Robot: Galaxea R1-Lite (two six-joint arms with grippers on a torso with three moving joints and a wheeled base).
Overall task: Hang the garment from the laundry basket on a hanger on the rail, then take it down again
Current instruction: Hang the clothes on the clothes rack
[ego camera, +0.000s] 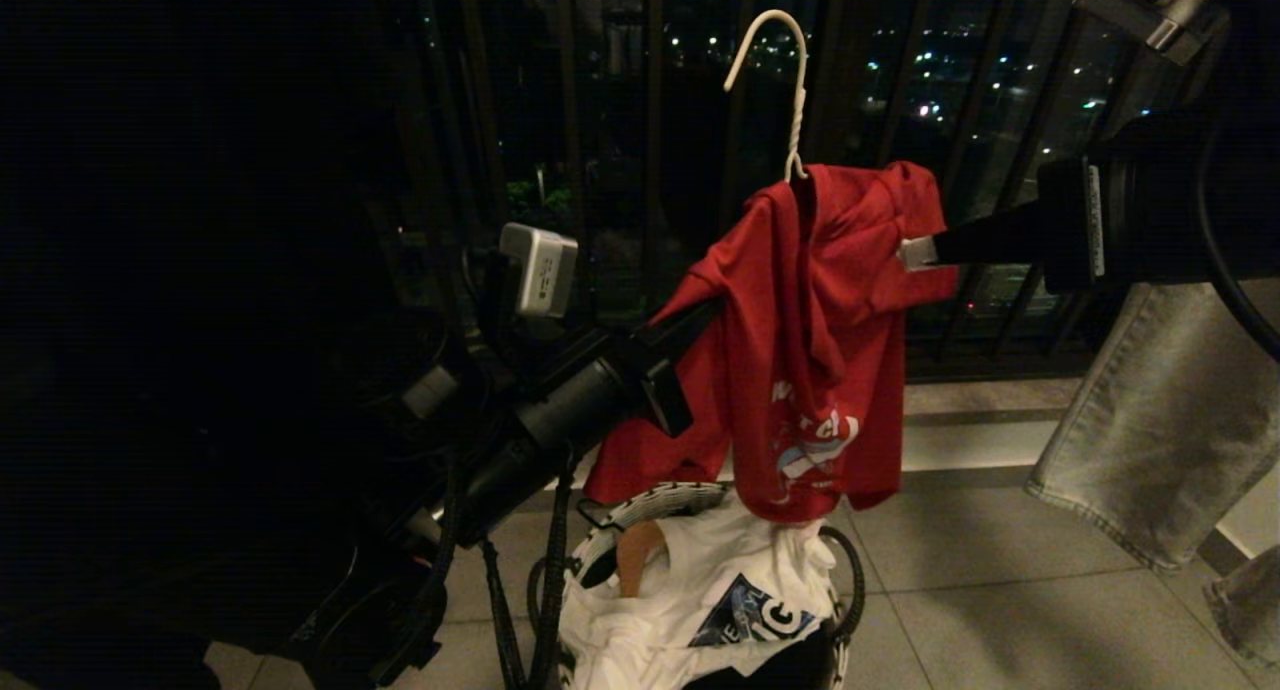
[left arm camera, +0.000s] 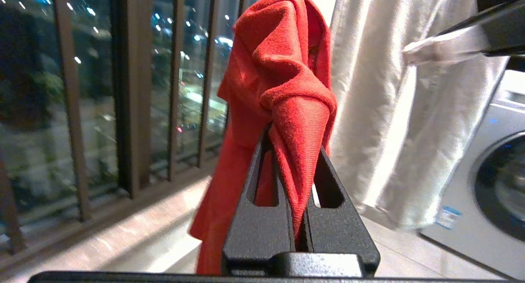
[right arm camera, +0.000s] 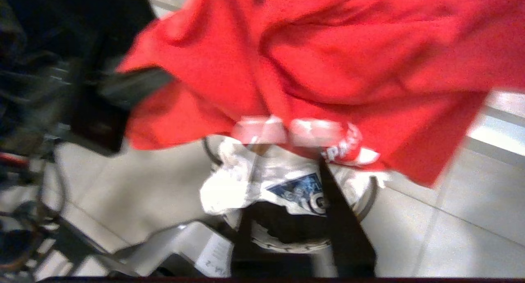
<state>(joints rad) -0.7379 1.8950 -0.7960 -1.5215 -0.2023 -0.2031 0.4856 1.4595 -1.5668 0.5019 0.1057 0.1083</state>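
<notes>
Lower centre of the head view: the laundry basket (ego camera: 640,505), round with a black-and-white patterned rim, stands on the tiled floor (ego camera: 1000,590). A white printed cloth (ego camera: 720,595) fills it, and the end of a light-brown wooden hanger (ego camera: 635,558) shows at its left side.

Directly above the basket hangs the red T-shirt (ego camera: 810,370), bunched, lettering facing the camera, its hem just over the white cloth. It is draped on the white wire hanger (ego camera: 790,90), whose twisted neck and hook rise free in the upper centre of the frame; no rail contact is visible.

The left end effector (ego camera: 705,315) enters from the lower left and is clamped on a fold of the shirt's left side; the left wrist view confirms red cloth pinched between its closed fingers (left arm camera: 328,192).

The right end effector (ego camera: 915,252) enters from the right edge and is in front of the shirt's upper right part, not touching it. It is closed; no cloth is caught in it.

Right of frame: hanging pale denim (ego camera: 1160,420). Beyond: dark vertical railing (ego camera: 650,120) with city lights.
</notes>
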